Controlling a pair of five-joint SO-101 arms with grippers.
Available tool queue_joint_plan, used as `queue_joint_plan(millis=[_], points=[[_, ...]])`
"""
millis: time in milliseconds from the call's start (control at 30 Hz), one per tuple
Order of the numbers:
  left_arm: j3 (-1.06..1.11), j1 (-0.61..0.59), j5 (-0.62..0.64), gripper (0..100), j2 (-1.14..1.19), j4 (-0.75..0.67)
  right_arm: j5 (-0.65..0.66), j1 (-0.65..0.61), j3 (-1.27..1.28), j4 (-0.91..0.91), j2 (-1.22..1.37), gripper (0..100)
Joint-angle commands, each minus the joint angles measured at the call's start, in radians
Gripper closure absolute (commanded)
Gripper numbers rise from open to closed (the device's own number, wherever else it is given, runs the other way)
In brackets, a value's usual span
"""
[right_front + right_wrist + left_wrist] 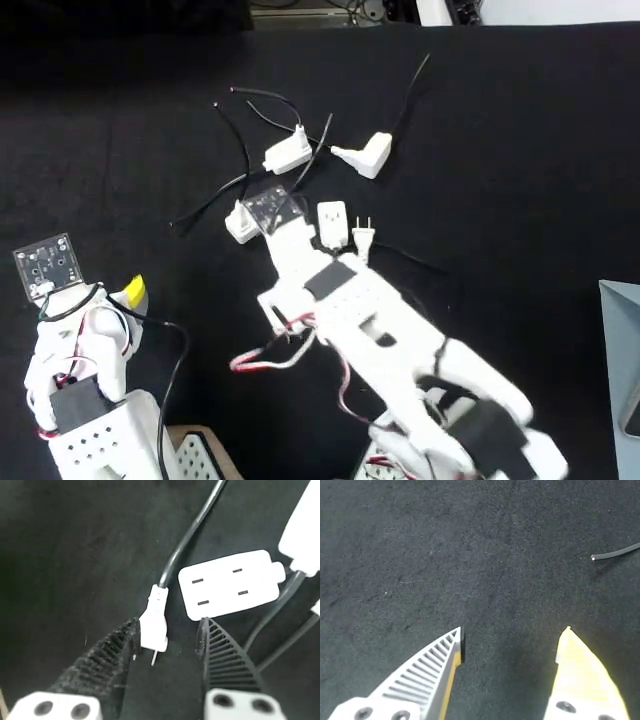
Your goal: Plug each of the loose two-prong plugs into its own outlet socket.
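Nearest me, at about 7 o'clock on the black tabletop, the left gripper hangs over bare cloth, its white and yellow fingers spread apart and holding nothing. A loose black wire end lies on the cloth farther out. The right arm stretches from 5 o'clock up to the middle. The right gripper has its black fingers released around a small white two-prong plug. This plug lies between them, touching one finger and apart from the other, with its prongs pointing back and its cord running away. Just beside the other fingertip sits a white socket block, slots up. At the centre, on the arm's 3 o'clock side, a second socket and a second plug lie side by side. Farther off, toward 12 o'clock, a white angled piece rests on the cloth.
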Motion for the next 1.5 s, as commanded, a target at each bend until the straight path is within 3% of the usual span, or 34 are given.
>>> queue_joint_plan(millis=[0,167,733,1033,1467], points=[[-0.007,-0.005,0.006,70,-0.008,-0.017,-0.028,0.0,-0.12,-0.005,0.131,81.9],[-0.007,-0.005,0.005,70,-0.008,-0.014,-0.031,0.003,-0.18,0.051,0.245,81.9],[-0.007,-0.005,0.005,70,-0.008,-0.015,-0.029,0.032,-0.32,0.256,0.251,81.9],[-0.007,-0.005,0.005,70,-0.008,-0.015,-0.031,-0.068,-0.337,0.261,0.251,81.9],[-0.005,-0.005,0.005,70,-0.008,-0.017,-0.032,-0.071,-0.266,0.252,0.257,81.9]])
